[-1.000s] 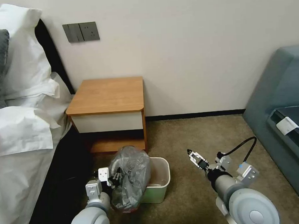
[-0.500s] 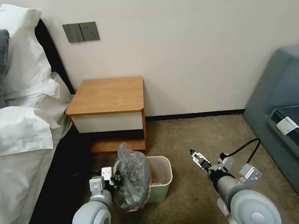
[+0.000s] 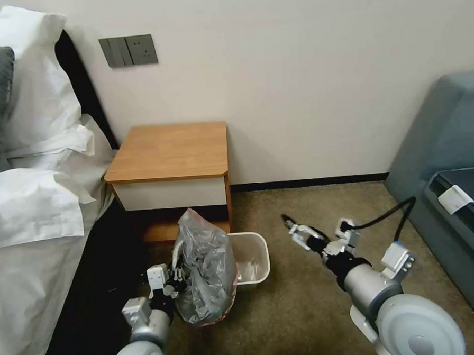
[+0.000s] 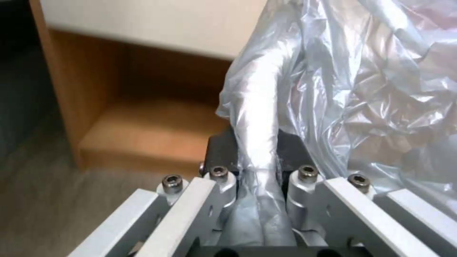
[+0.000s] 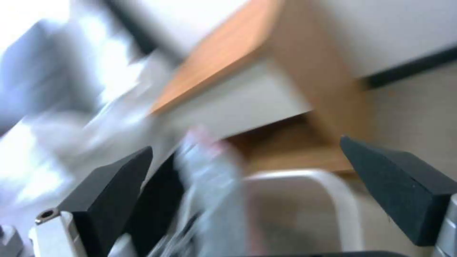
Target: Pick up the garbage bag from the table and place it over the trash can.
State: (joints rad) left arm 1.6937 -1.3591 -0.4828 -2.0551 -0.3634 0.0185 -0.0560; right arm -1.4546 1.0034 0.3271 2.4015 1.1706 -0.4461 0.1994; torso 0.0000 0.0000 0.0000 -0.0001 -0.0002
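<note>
The right gripper [image 3: 288,221] has swung forward and toward the bin since a moment ago, now reaching out over the carpet just to the right of the trash can [image 3: 255,272], closer to the table [image 3: 169,152] than it was. Its arm has stretched out too, with the black cable arching higher behind it. From the right wrist view the two dark fingers [image 5: 114,178] stand wide apart with nothing between them, framing the bin's pale rim [image 5: 333,185] and the blurred bag.

Over on the other side, the left gripper [image 3: 174,273] has pulled back a touch and sits higher by the dark bed base. It is clamped on a twisted fold of the garbage bag [image 3: 206,269]; the left wrist view shows the plastic [image 4: 333,89] bunched tight between the closed jaws and billowing out beyond them.

The bag hangs upright off that grip, its peak now standing taller against the nightstand's lower shelf than half a second back. It covers the left part of the trash can, with its pinkish bottom held up off the carpet in front of the bin. The bin's right half lies open to view, pale inside. The bag is not spread over the rim. The tabletop is bare wood.
</note>
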